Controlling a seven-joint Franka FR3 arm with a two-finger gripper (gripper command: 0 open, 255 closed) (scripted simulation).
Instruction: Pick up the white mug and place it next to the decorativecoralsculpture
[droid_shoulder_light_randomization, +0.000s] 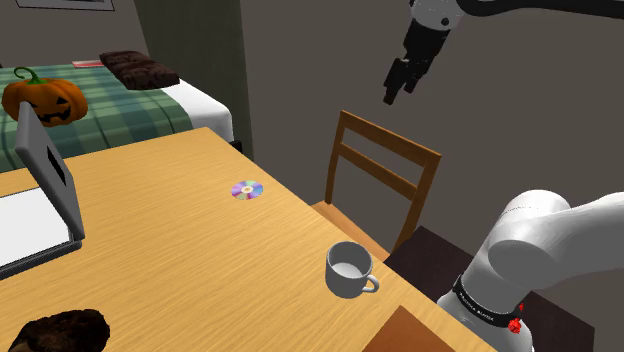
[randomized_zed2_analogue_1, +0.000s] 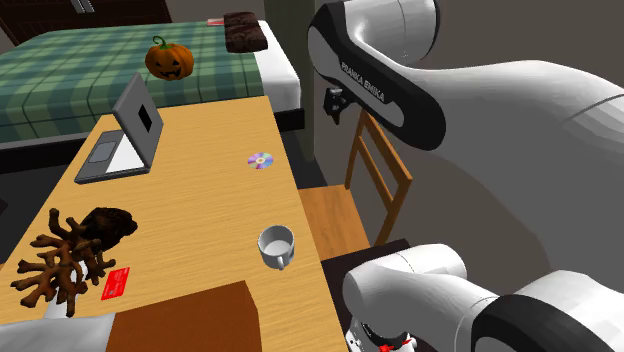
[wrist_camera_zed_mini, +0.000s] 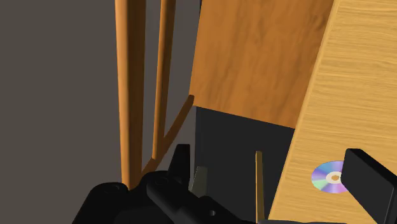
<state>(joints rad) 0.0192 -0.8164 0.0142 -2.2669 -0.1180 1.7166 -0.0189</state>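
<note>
A white mug (droid_shoulder_light_randomization: 348, 270) stands upright near the wooden table's edge (droid_shoulder_light_randomization: 300, 200), its handle turned toward the stand; it also shows as the mug (randomized_zed2_analogue_1: 277, 245) in the second exterior view. A brown branching coral sculpture (randomized_zed2_analogue_1: 58, 265) sits at that view's lower left, on the same table. My gripper (droid_shoulder_light_randomization: 397, 85) hangs high in the air above the wooden chair (droid_shoulder_light_randomization: 385, 170), well away from the mug. In the wrist view the gripper (wrist_camera_zed_mini: 273, 184) is open with nothing between its fingers, looking down past the chair and the table's edge.
A shiny disc (droid_shoulder_light_randomization: 247, 189) lies near the table's edge by the chair. An open laptop (droid_shoulder_light_randomization: 45, 175), a dark brown lump (randomized_zed2_analogue_1: 108, 222), a red card (randomized_zed2_analogue_1: 117, 284) and a brown slab (randomized_zed2_analogue_1: 185, 320) share the table. A green plaid bed (randomized_zed2_analogue_1: 110, 60) stands beyond, an orange pumpkin on it.
</note>
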